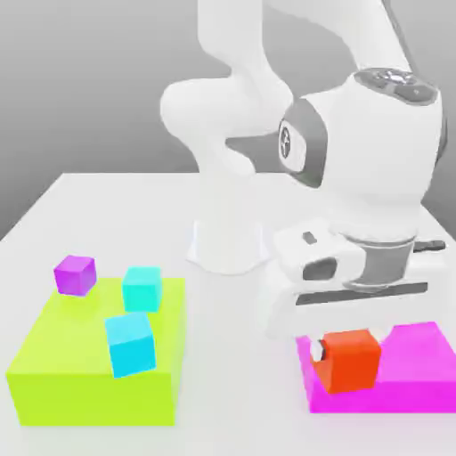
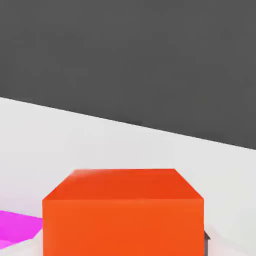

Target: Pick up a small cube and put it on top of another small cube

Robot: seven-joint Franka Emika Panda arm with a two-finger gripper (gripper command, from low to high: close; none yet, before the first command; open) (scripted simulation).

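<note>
The small cube (image 1: pixel 350 361), plain orange-red, rests on a flat magenta block (image 1: pixel 419 365) at the exterior view's right. My gripper (image 1: pixel 349 346) comes down on it from above, its fingers (image 1: pixel 316 349) pressed against the cube's sides, so it is shut on the cube. In the hand view the cube (image 2: pixel 122 215) sits very close, with a strip of the magenta block (image 2: pixel 17 225) beside it. Whether the cube still touches the block I cannot tell.
A large lime-green block (image 1: pixel 98 365) lies at the exterior view's left. It carries a purple cube (image 1: pixel 74 274) at its far corner and two cyan cubes (image 1: pixel 142 288) (image 1: pixel 131 344). The arm's white base (image 1: pixel 227 240) stands behind, between the two blocks.
</note>
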